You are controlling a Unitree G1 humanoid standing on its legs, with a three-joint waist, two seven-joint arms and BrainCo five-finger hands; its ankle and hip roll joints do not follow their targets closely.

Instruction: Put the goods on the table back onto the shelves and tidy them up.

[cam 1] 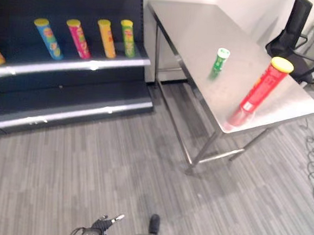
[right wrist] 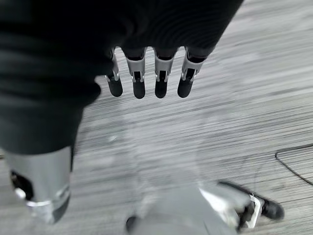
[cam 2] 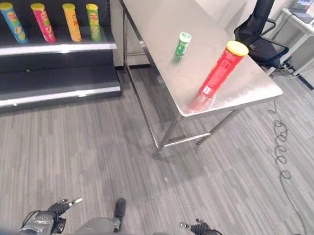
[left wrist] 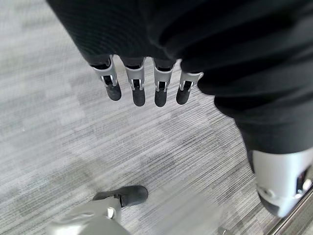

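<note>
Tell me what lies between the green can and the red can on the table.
Nothing: between green can and red can, both eye views show bare table.

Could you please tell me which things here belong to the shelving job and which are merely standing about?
For the job:
red can on the table
green can on the table
shelf with five cans

Standing about:
black office chair
</note>
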